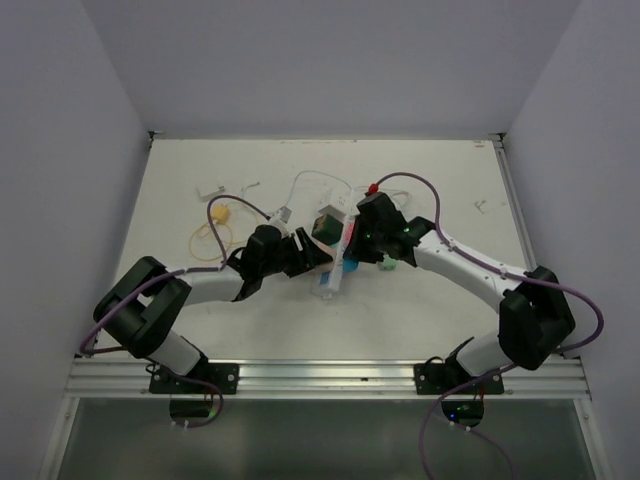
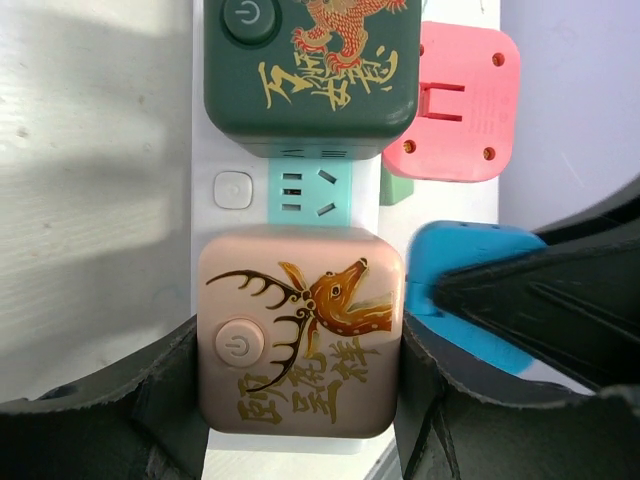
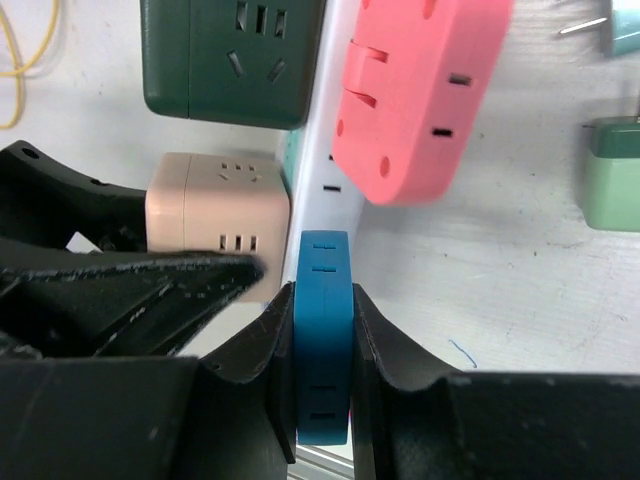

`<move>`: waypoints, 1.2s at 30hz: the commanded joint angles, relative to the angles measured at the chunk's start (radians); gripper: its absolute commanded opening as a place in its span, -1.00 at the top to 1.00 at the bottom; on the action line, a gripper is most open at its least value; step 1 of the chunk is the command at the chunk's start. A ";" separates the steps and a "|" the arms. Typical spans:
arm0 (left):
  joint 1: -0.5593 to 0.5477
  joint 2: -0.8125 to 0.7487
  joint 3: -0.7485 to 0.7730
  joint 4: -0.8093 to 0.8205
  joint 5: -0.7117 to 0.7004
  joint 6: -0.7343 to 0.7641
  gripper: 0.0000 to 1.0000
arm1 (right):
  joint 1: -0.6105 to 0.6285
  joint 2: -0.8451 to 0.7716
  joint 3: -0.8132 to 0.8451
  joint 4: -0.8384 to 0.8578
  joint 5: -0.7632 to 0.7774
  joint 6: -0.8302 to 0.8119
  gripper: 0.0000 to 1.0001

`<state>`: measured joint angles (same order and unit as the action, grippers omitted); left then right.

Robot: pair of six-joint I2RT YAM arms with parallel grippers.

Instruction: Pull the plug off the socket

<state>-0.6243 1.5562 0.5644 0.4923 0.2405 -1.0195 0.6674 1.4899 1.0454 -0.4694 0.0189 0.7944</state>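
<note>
1. Left arm point(image 1: 200, 285): reaching in from the near left edge of the surface point(image 1: 420, 320). The left jaws are standing about half open, their pads pressing both sides of a pale pink cube adapter point(image 2: 300, 335) printed with a gold deer.
2. Right arm point(image 1: 470, 265): reaching in from the near right. The right jaws are clamping tight on a flat blue plug point(image 3: 322, 290), gripping its two broad faces. The plug is standing on edge against the long side of the power strip point(image 2: 212, 150), just beside the pink cube. Whether its pins are seated cannot be told.
3. Power strip: lying at the middle of the surface between the two arms, slanting in the overhead view. A teal outlet point(image 2: 310, 190) is showing between the two cubes.
4. Dark green cube adapter point(image 2: 310, 65), gold dragon print: sitting on the strip just beyond the pink cube.
5. Coral flat adapter point(image 2: 465, 105): sitting at the strip's right side, beside the green cube.
6. Mint green block point(image 3: 610, 185): lying on the surface to the right, apart from the strip.
7. Yellow loop point(image 1: 205, 240): lying beyond the left arm.
8. Thin white cord point(image 1: 305, 185): looping away behind the strip.
</note>
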 commanded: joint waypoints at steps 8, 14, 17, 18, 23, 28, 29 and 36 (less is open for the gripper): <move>0.012 -0.024 0.000 -0.208 -0.233 0.079 0.70 | -0.029 -0.175 0.058 -0.038 0.088 0.086 1.00; 0.014 -0.054 0.023 -0.265 -0.236 0.110 0.70 | -0.204 -0.243 -0.102 0.044 0.009 0.059 1.00; 0.017 -0.068 0.038 -0.300 -0.236 0.127 0.70 | -0.319 -0.276 -0.202 0.106 -0.039 0.034 1.00; 0.017 -0.076 0.037 -0.311 -0.237 0.128 0.70 | -0.343 -0.283 -0.221 0.121 -0.051 0.013 1.00; 0.031 -0.084 0.034 -0.317 -0.192 0.153 0.69 | -0.532 -0.252 -0.326 0.244 -0.220 -0.023 1.00; 0.049 -0.107 0.020 -0.327 -0.171 0.162 0.69 | -0.652 -0.212 -0.401 0.327 -0.275 -0.017 1.00; 0.052 -0.111 0.019 -0.331 -0.168 0.164 0.69 | -0.664 -0.211 -0.409 0.328 -0.264 -0.014 1.00; 0.087 -0.148 0.014 -0.376 -0.165 0.199 0.69 | -0.793 -0.135 -0.461 0.449 -0.318 0.008 0.81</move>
<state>-0.5632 1.4277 0.5983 0.2264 0.1226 -0.8726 -0.1043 1.3231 0.5949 -0.1329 -0.2325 0.7940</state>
